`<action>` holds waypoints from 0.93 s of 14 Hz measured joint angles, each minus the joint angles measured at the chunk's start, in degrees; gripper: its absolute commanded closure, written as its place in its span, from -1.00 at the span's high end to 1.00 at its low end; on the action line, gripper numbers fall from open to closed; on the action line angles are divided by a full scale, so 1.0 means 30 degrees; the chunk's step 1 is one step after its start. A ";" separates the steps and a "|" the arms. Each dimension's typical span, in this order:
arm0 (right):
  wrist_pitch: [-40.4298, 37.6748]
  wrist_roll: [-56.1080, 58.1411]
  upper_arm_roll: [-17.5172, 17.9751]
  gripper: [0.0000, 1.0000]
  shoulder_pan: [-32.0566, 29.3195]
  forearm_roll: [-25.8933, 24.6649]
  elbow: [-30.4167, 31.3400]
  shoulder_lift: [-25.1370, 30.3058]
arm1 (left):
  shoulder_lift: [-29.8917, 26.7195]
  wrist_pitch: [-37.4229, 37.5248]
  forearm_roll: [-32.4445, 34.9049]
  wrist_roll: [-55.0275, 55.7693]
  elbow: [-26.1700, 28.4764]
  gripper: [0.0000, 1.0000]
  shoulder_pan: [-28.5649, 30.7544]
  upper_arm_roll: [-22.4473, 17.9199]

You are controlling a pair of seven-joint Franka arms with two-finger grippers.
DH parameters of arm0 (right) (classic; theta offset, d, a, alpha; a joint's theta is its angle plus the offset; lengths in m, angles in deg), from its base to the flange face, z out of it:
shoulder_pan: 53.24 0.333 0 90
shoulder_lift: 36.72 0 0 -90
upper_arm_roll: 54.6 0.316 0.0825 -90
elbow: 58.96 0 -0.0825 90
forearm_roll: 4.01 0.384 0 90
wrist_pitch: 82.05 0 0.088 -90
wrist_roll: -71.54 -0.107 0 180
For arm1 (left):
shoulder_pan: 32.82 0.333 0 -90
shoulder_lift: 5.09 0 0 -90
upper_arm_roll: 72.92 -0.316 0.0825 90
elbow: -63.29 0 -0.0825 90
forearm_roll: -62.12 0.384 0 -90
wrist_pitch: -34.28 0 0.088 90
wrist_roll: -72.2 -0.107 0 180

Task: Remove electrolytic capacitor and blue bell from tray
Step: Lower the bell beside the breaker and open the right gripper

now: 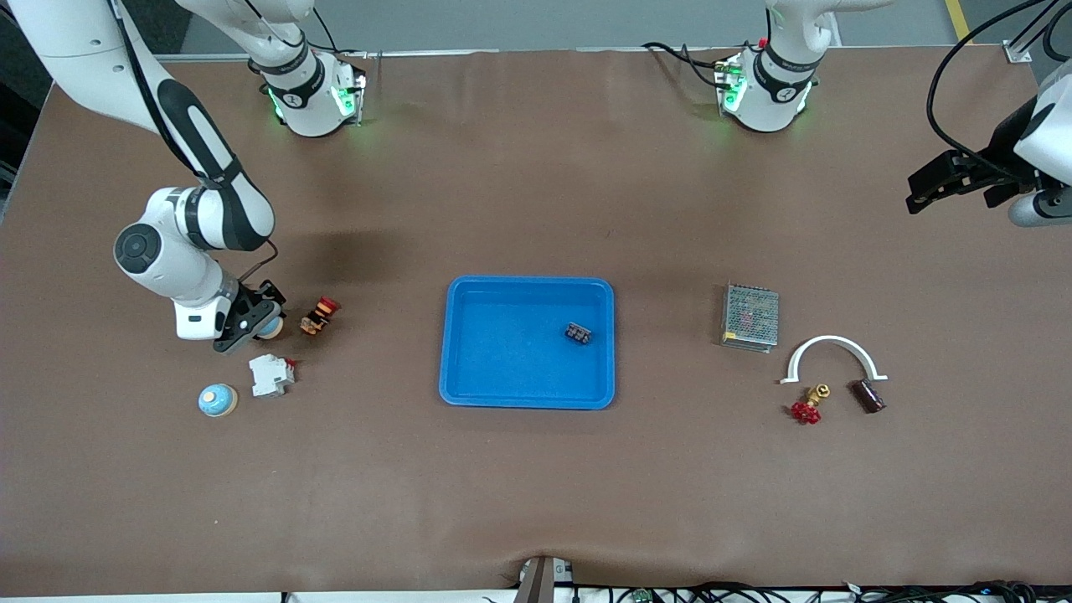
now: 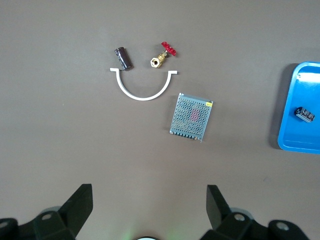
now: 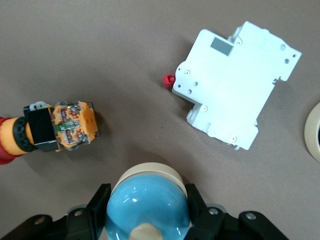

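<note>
My right gripper [image 1: 266,325] [image 3: 146,200] is shut on a blue bell [image 1: 271,327] [image 3: 147,205] with a cream base, low over the table toward the right arm's end. A second blue bell [image 1: 218,400] sits nearer the front camera. The capacitor [image 1: 868,395] [image 2: 122,58], a dark cylinder, lies toward the left arm's end, beside a white arch. My left gripper [image 1: 919,197] [image 2: 149,197] hangs open and empty, high over that end of the table. The blue tray [image 1: 469,335] [image 2: 300,145] lies in the middle with a small dark part [image 1: 578,333] [image 2: 304,114] in it.
An orange and red push button [image 1: 319,316] [image 3: 55,127] and a white circuit breaker [image 1: 271,374] [image 3: 235,85] lie close to the held bell. Near the capacitor are a white arch clamp [image 1: 833,356] [image 2: 144,87], a red-handled brass valve [image 1: 808,406] [image 2: 164,54] and a metal mesh box [image 1: 750,316] [image 2: 192,116].
</note>
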 measured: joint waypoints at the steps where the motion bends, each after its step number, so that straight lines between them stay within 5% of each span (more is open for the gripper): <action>1: 0.0061 0.0003 0.0000 -0.25 0.0000 0.0000 0.0000 -0.0065 | 0.0000 0.0000 0.0000 0.0000 0.0000 1.00 -0.0003 0.0000; 13: 0.0387 0.0033 0.0007 -0.23 0.0000 0.0000 0.0005 -0.0368 | 0.0005 -0.0271 0.0000 0.0000 -0.0074 1.00 -0.0031 0.0015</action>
